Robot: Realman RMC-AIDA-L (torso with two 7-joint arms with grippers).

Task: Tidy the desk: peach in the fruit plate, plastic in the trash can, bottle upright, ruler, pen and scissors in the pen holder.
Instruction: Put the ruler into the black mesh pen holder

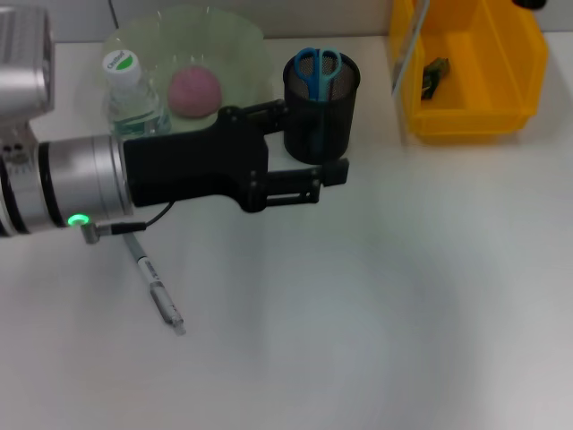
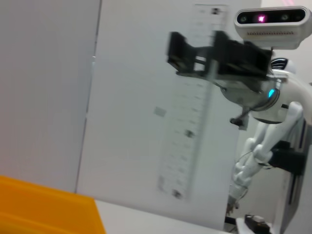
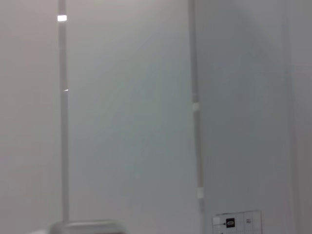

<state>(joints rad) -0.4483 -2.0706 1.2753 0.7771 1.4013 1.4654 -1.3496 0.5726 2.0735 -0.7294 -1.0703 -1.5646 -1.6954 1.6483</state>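
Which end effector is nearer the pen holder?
Left. The left end effector sits open beside the pen holder; the right end effector holds the ruler farther off, by the yellow bin.

White counter (image 1: pixel 403 296); pale green fruit plate (image 1: pixel 242 54) with pink peach (image 1: pixel 194 90); black mesh pen holder (image 1: pixel 320 116) with blue-handled scissors (image 1: pixel 316 70); clear, green-capped bottle (image 1: pixel 130 90); yellow bin (image 1: pixel 474 81); grey pen (image 1: pixel 154 285); transparent ruler (image 2: pixel 190 122) with dark markings.

Pink peach (image 1: pixel 194 90) in green fruit plate (image 1: pixel 235 45), water bottle (image 1: pixel 132 94) upright alongside, blue-handled scissors (image 1: pixel 316 70) in black mesh pen holder (image 1: pixel 320 121), pen (image 1: pixel 156 288) flat on desk.
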